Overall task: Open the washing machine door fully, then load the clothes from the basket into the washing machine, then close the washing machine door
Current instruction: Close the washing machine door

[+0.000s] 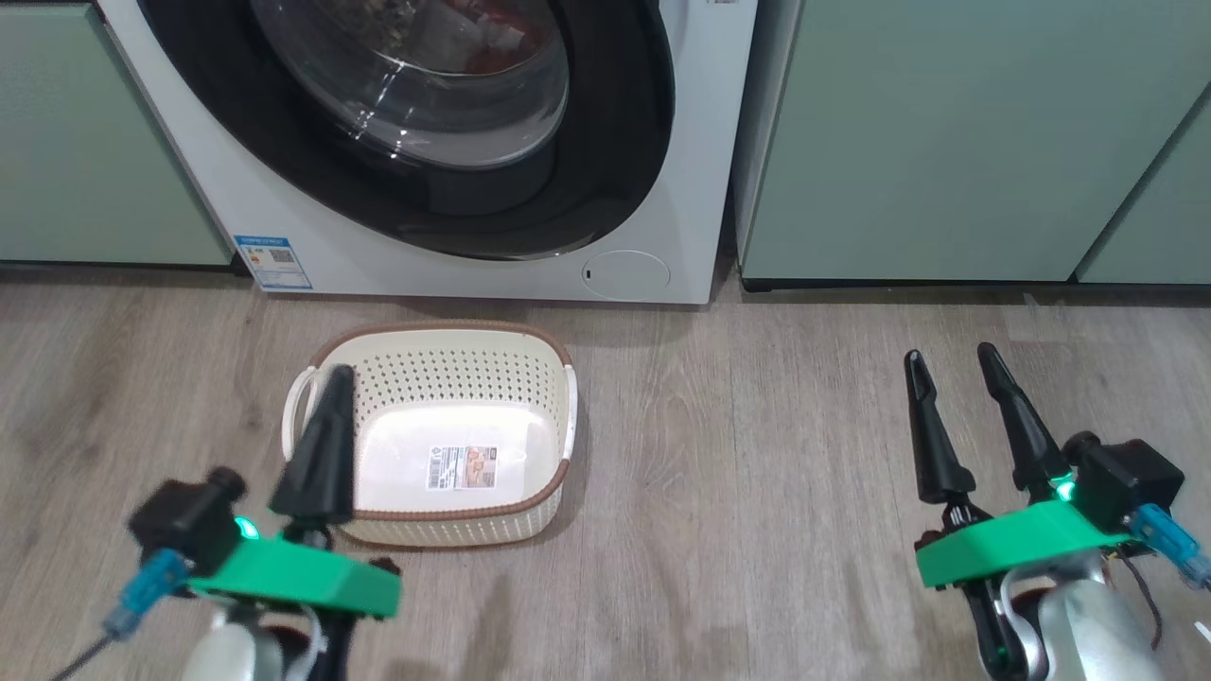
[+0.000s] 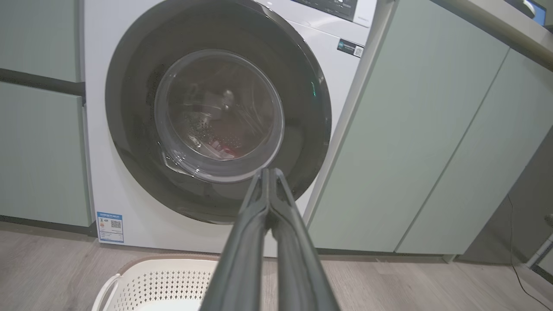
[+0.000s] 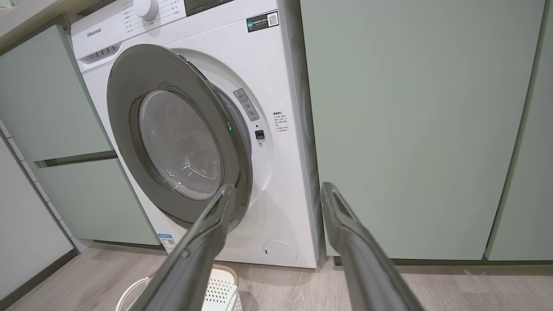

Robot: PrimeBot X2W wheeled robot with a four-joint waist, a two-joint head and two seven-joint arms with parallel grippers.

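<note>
The washing machine stands ahead, white. In the right wrist view its door stands slightly ajar, the right edge off the front panel. Through the door glass the red clothes lie in the drum, and they show as a red patch in the left wrist view. The basket sits on the floor before the washer, holding just its paper label. My left gripper is shut on nothing, above the basket's left end. My right gripper is open over bare floor, far right of the basket.
Pale green cabinets flank the washer on both sides. A small round white flap and a blue sticker sit low on the washer front. Wooden floor lies open between the basket and my right gripper.
</note>
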